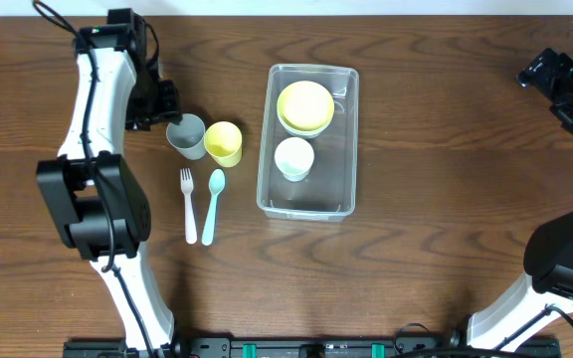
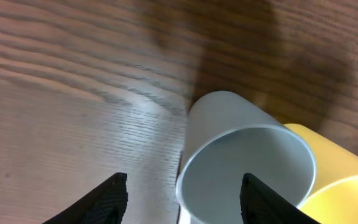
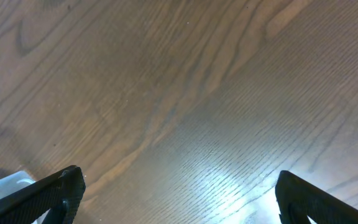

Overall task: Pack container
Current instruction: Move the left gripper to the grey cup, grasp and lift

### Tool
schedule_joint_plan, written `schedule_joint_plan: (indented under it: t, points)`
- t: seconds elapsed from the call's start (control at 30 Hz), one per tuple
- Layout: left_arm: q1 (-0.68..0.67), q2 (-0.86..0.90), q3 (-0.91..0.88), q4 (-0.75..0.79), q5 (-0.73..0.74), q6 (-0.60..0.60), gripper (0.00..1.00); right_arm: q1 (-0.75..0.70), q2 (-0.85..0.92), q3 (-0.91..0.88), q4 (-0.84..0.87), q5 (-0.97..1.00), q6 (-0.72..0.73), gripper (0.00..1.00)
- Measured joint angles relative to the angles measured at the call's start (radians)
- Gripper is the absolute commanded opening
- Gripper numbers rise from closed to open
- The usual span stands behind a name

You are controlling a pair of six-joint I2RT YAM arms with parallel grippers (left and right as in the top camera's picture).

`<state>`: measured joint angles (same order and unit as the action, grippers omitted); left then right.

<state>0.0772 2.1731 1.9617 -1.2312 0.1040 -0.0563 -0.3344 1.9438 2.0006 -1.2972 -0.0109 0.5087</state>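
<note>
The clear plastic container (image 1: 308, 139) stands at the table's middle. It holds a yellow bowl (image 1: 305, 105) and a white cup (image 1: 293, 158). A grey cup (image 1: 187, 135) and a yellow cup (image 1: 224, 143) stand upright to its left, touching. My left gripper (image 1: 164, 111) is open just beyond the grey cup; in the left wrist view the grey cup (image 2: 244, 165) has its rim between my open fingers (image 2: 182, 196), the yellow cup (image 2: 334, 186) beside it. My right gripper (image 1: 563, 89) is open and empty over bare wood at the far right, as its wrist view (image 3: 179, 196) shows.
A white fork (image 1: 189, 205) and a teal spoon (image 1: 213, 205) lie side by side in front of the cups. A corner of the container (image 3: 5, 186) shows at the left edge of the right wrist view.
</note>
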Motion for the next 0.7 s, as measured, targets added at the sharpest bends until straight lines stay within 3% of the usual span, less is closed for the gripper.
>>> schedule_joint_plan:
  t: [0.1, 0.2, 0.5, 0.57, 0.7]
  points:
    - [-0.003, 0.008, 0.000, 0.000, 0.003, 0.000, 0.60, 0.000, 0.000, 0.000, 0.000, 0.000, 0.000, 0.99]
    - [-0.002, 0.027, 0.000, -0.001, 0.006, -0.007, 0.40, 0.000, 0.000, 0.000, 0.000, 0.000, 0.000, 0.99]
    - [-0.002, 0.084, -0.003, 0.026, 0.013, 0.000, 0.19, 0.000, 0.000, 0.000, 0.000, 0.000, 0.000, 0.99]
    - [-0.002, 0.084, -0.003, 0.027, 0.013, 0.002, 0.06, 0.000, 0.000, 0.000, 0.000, 0.000, 0.000, 0.99]
    - [-0.002, 0.084, 0.004, 0.003, 0.003, 0.008, 0.06, 0.000, 0.000, 0.000, 0.000, 0.000, 0.000, 0.99]
